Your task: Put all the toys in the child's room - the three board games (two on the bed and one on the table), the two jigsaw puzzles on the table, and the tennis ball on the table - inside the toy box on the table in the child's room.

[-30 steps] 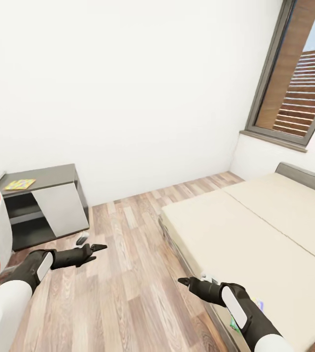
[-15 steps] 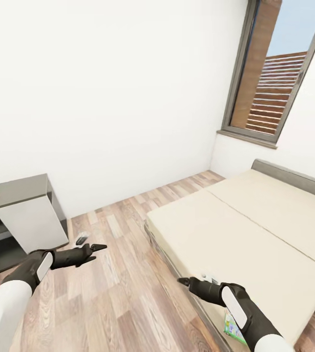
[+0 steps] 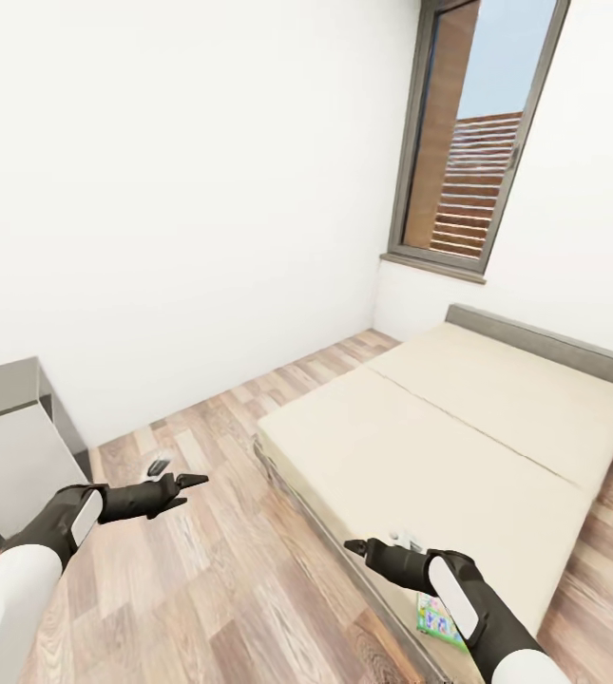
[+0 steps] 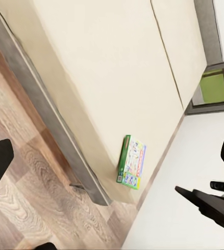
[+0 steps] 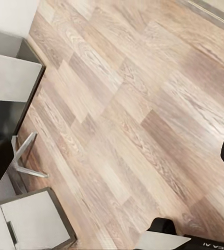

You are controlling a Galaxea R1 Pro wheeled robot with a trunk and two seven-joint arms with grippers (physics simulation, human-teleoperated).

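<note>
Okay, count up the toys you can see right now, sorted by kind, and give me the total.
Board games: 1, a green-edged box lying near the bed's corner, partly behind the right arm in the head view.
Jigsaw puzzles: 0
Tennis balls: 0
Total: 1

White upper arms, black forearms with white panels.

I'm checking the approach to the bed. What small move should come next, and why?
Probably keep turning toward the bed and roll closer. A board game lies near the mattress's near corner, partly behind the right arm. The right gripper hovers at the bed's edge, short of the box, and the left gripper hangs over bare floor, so neither is placed to grasp yet.
</note>
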